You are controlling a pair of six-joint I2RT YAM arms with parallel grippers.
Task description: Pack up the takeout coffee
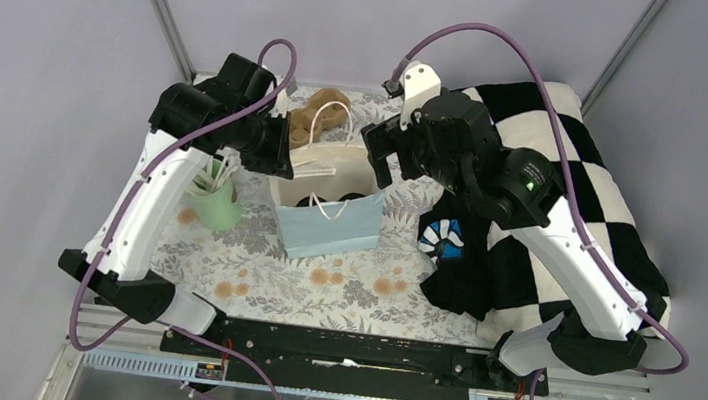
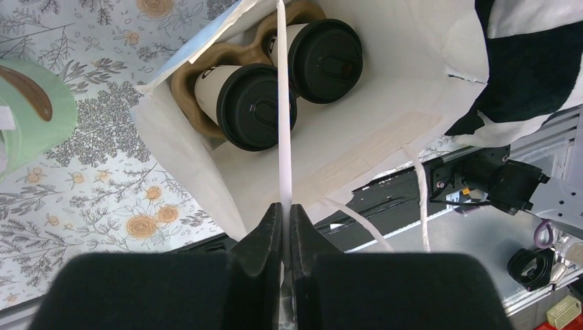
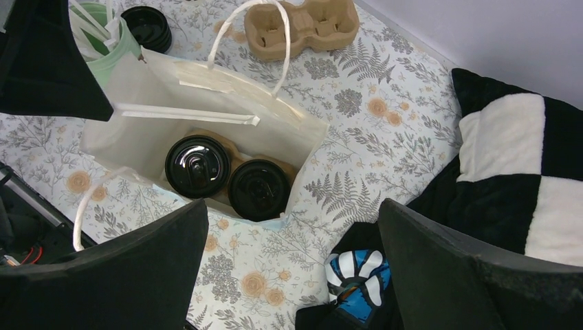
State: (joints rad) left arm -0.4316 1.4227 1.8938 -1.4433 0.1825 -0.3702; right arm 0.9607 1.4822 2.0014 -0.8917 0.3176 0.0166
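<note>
**Takeout coffee (image 3: 197,166) sits in the bag (image 1: 332,228); left tool (image 2: 285,206) pinches a straw (image 2: 283,137)**

The blue paper bag stands open in the middle of the floral counter (image 1: 320,282), between the two arms, its white inside showing from above. The takeout coffee is at the bottom of the bag: two white cups with round black lids, side by side and upright, seated in a brown cardboard carrier (image 2: 185,96).

The left tool is clenched on a white straw. The straw sticks out from between the fingertips across the bag's mouth and over the two lids. The right tool (image 3: 292,227) hangs above the right side of the bag with its fingers spread wide, grasping nothing and clear of the bag.

A mint-green cup (image 1: 213,206) holding white sticks stands just left of the bag. An empty cardboard carrier (image 3: 302,24) lies on the counter on the far side of the bag. A black-and-white checked cushion (image 1: 583,186) fills the right side of the counter.
</note>
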